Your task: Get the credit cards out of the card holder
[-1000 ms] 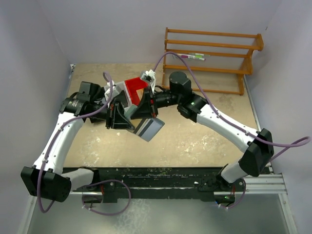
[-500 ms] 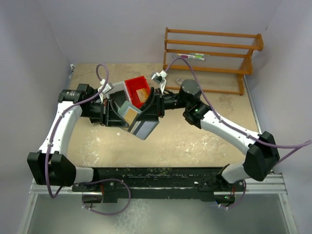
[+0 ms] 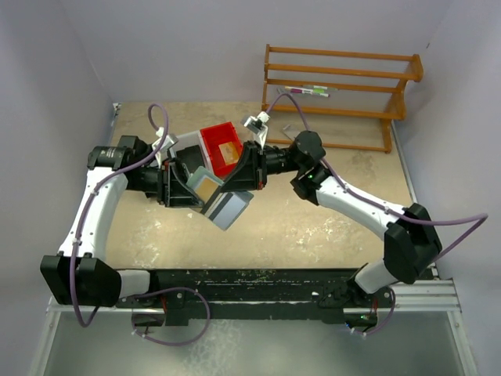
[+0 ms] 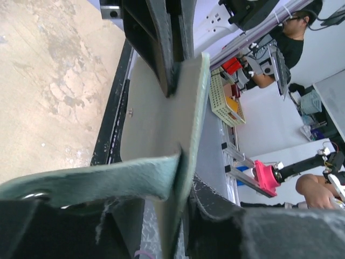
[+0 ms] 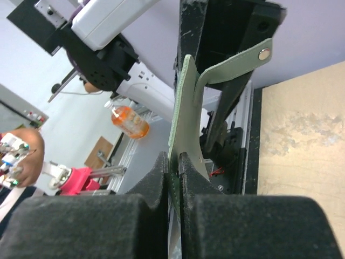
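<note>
Only one end of the card holder (image 4: 151,124) is pinched: flap end is between the partly open fingers of left gripper (image 4: 180,202), opposite edge is pinched by right gripper (image 5: 173,164). One grip should be kept firm while cards are drawn out.

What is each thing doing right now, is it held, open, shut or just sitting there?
Grey-green leather card holder, held off the sandy table by the right pincer, snap strap undone.
Left pincer, partly open around the card holder.
Right pincer, shut on the card holder.
Red plastic bin, upright, untouched.
Brown wooden rack, standing at the back.
</note>
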